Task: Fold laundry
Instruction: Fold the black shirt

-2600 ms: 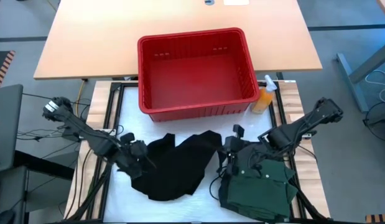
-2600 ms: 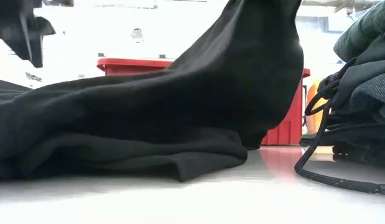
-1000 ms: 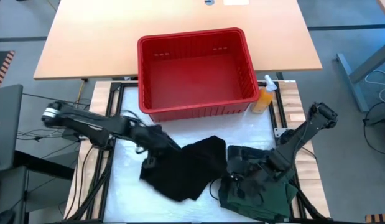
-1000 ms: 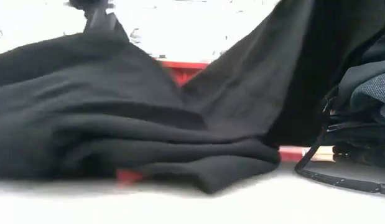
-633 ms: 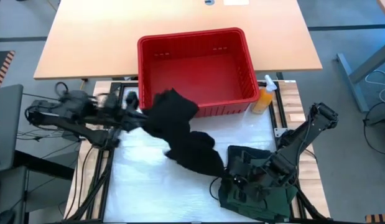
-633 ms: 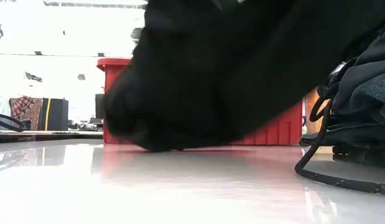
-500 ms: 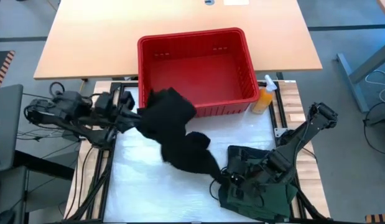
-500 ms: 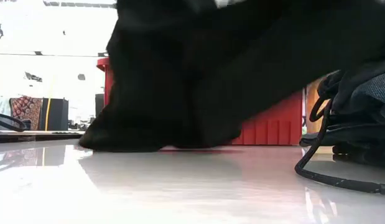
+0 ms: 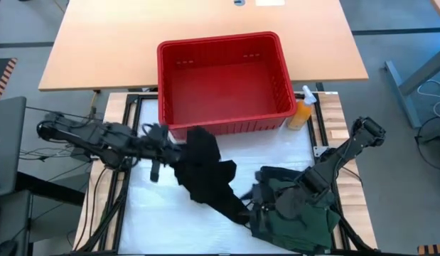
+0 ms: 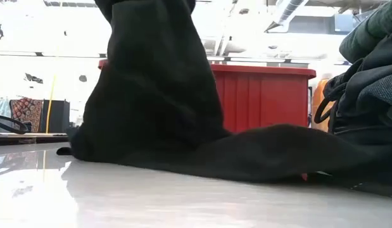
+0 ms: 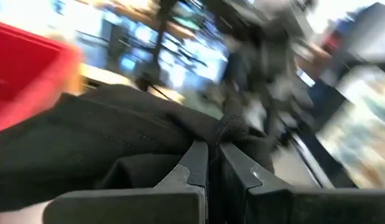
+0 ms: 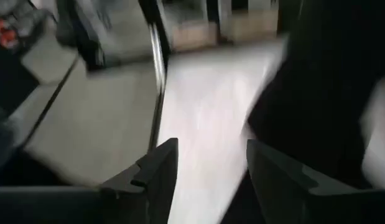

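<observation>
We start with the table (image 9: 141, 213), its white top bare along the left and front. At its far edge stands the red basket (image 9: 223, 82), with nothing in it, and an orange spray bottle (image 9: 302, 112) just beside its right corner.

On the right of the table sits the green pile (image 9: 298, 217), dark clothes heaped together, with a black cord (image 10: 325, 101) looping off it in the low view. The right gripper (image 9: 266, 200) is down at the left edge of that pile; its own camera shows the two fingers (image 12: 156, 168) spread well apart with only bare table between them, so it holds nothing.

The black garment (image 9: 204, 173) lies between the two arms. One end is lifted in front of the basket, and the rest trails across the table toward the green pile, its tail reaching the pile's edge. The left gripper (image 9: 178, 151) holds the raised end: its fingers (image 11: 193, 163) are pressed together on a pinched fold of the black cloth.

We judge this cloth light and very limp. It hangs straight down from the pinch and puddles wherever it lands, so one grip only stretches it into a rope. It should not slip much, being matte knit. To spread it flat, we would take a second hold on an edge or corner well apart from the first, most likely the trailing end near the right gripper.
</observation>
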{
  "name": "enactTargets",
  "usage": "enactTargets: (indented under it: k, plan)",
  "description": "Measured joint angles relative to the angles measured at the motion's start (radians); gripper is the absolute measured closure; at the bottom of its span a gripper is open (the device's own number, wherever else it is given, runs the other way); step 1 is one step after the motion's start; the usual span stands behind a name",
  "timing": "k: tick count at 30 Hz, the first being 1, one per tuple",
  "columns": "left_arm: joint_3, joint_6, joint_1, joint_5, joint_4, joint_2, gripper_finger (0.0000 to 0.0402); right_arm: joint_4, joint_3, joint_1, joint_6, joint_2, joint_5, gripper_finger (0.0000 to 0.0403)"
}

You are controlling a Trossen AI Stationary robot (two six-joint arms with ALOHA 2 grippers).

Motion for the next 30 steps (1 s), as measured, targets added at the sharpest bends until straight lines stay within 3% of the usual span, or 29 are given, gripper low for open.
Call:
enactTargets:
  k: [3, 6, 10, 16, 21, 25, 28, 30]
  plan:
    - [0.001, 0.033, 0.000, 0.174, -0.003, 0.049, 0.0401, 0.217, 0.000, -0.021, -0.319, 0.000, 0.065, 0.0180]
    - [0.001, 0.048, -0.002, 0.288, 0.012, 0.095, 0.0401, 0.353, 0.000, -0.062, -0.429, -0.001, 0.157, 0.0182]
    - [0.001, 0.069, -0.007, 0.319, 0.039, 0.126, 0.0401, 0.353, 0.000, -0.146, -0.273, -0.001, 0.159, 0.0185]
    - [0.001, 0.100, -0.007, 0.317, 0.039, 0.130, 0.0401, 0.264, 0.000, -0.228, -0.066, 0.000, -0.010, 0.0180]
    - [0.001, 0.134, -0.007, 0.317, 0.028, 0.128, 0.0401, 0.282, 0.000, -0.248, 0.004, 0.024, -0.171, 0.0179]
    - [0.001, 0.167, -0.007, 0.315, 0.018, 0.128, 0.0401, 0.299, 0.000, -0.248, 0.024, 0.083, -0.213, 0.0182]
    - [0.001, 0.191, -0.006, 0.315, 0.018, 0.128, 0.0401, 0.329, 0.000, -0.245, 0.024, 0.126, -0.215, 0.0209]
    - [0.001, 0.198, -0.006, 0.316, 0.002, 0.128, 0.0400, 0.368, 0.000, -0.239, 0.007, 0.144, -0.216, 0.0252]
